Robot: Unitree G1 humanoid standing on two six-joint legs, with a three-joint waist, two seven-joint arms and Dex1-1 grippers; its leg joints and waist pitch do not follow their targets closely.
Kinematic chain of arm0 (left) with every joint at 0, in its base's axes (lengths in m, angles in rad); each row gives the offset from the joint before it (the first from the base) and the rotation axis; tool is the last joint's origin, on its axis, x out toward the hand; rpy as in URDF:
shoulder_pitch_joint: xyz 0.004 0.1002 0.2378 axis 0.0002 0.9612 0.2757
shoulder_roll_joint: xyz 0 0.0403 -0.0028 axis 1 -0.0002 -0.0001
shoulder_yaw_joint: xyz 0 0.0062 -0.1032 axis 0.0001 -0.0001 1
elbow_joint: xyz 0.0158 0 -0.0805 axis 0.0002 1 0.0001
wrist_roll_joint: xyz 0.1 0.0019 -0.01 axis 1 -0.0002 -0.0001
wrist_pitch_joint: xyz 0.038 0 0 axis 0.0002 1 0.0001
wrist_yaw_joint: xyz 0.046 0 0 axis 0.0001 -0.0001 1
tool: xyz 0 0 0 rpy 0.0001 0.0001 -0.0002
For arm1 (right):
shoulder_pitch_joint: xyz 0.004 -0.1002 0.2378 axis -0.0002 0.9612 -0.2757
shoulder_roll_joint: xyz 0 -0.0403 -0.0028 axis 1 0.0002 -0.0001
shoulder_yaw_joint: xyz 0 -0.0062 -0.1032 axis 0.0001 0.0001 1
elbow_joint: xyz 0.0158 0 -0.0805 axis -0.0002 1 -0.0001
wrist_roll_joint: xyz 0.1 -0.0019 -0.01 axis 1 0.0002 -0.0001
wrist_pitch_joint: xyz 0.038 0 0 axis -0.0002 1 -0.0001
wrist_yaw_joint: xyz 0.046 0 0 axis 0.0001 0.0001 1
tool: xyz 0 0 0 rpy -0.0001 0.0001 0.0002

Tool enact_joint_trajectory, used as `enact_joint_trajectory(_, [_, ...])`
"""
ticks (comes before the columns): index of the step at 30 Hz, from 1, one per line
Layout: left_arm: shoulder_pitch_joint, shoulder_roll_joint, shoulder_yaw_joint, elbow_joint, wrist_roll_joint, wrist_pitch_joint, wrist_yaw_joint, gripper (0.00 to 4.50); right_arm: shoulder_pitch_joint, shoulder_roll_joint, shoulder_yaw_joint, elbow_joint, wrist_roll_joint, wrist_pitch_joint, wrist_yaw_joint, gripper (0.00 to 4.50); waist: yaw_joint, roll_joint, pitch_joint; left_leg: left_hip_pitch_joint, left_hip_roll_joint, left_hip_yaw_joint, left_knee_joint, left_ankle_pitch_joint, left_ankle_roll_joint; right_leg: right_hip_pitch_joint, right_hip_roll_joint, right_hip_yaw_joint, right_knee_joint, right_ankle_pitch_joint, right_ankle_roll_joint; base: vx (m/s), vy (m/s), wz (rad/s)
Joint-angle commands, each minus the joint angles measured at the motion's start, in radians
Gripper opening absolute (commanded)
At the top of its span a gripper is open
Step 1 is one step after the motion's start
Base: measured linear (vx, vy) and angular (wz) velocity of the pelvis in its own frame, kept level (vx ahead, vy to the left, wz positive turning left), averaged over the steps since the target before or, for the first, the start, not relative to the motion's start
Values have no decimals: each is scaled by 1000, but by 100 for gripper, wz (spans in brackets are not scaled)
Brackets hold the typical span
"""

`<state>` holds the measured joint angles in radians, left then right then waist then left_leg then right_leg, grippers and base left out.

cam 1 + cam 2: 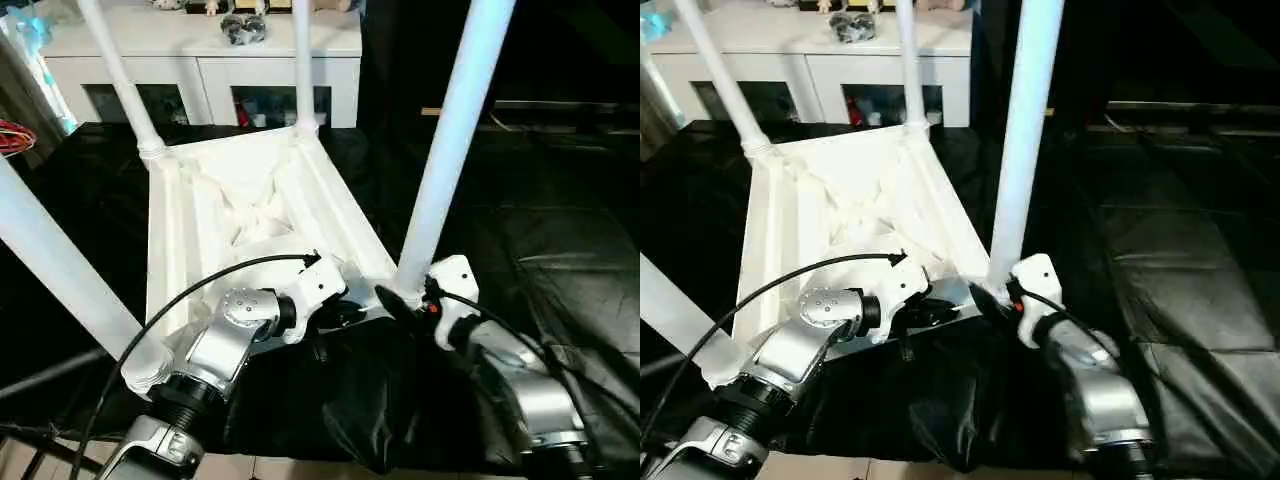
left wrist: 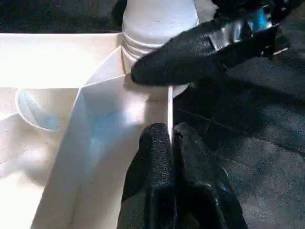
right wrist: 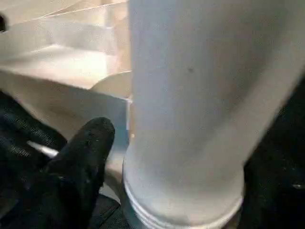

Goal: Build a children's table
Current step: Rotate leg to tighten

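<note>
The near-right leg stands upright between the right pincer's parted fingers; the left pincer pinches the tabletop's rim.

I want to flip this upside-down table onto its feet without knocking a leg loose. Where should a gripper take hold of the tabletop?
Probably the thin side wall of the tabletop, pinched from the near edge, as the left gripper does now. The wall stands up as a narrow flange that shut fingers can clamp. The near right leg is round, tapered and likelier to slip or twist in its socket.
</note>
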<state>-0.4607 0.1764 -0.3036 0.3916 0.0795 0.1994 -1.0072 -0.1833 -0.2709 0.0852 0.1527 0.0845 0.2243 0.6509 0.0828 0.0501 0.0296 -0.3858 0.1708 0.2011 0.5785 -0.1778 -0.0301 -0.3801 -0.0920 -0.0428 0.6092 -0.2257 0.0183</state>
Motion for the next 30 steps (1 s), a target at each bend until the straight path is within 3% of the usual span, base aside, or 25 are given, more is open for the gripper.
enact_joint_trajectory(1, [11, -11, -62, -39, -63, -38, -97, 0, 18, -10, 94, -34, 33, -5, 134, 379, 4, -17, -43, 17, 62, -31, -65, -188, 81, 30, -61, 40, -75, -60, -215, 0, 0, 0])
enact_joint_trajectory(6, [10, 55, -73, -45, -68, -58, -200, 0, 33, -123, 126, -88, 64, 9, 307, 379, 8, -17, -44, 16, 63, -31, -62, -167, 102, 33, -59, 35, -68, -14, -236, 0, 0, 0])
enact_joint_trajectory(13, [-3, 114, -89, -51, -91, -62, -320, 0, 28, -216, 159, -121, 88, 11, 458, 379, 11, -21, -39, 20, 68, -30, -67, -211, 80, 29, -61, 37, -72, -90, -251, 0, 0, 0])
enact_joint_trajectory(21, [-18, 128, -87, -32, -92, -79, -342, 0, 21, -228, 170, -126, 94, 21, 478, 328, 17, -22, -41, 20, 67, -29, -63, -174, 92, 30, -61, 36, -66, -42, -262, 0, 0, 0])
enact_joint_trajectory(26, [-8, 103, -75, -32, -90, -83, -295, 0, 40, -210, 181, -135, 87, 22, 461, 279, 20, -23, -39, 20, 67, -29, -64, -187, 84, 30, -63, 37, -69, -71, -258, 0, 0, 0])
enact_joint_trajectory(30, [0, 83, -71, -38, -90, -74, -251, 0, 58, -184, 178, -133, 83, 23, 419, 274, 22, -23, -35, 22, 67, -30, -68, -213, 72, 28, -64, 38, -74, -116, -246, 0, 0, 0])
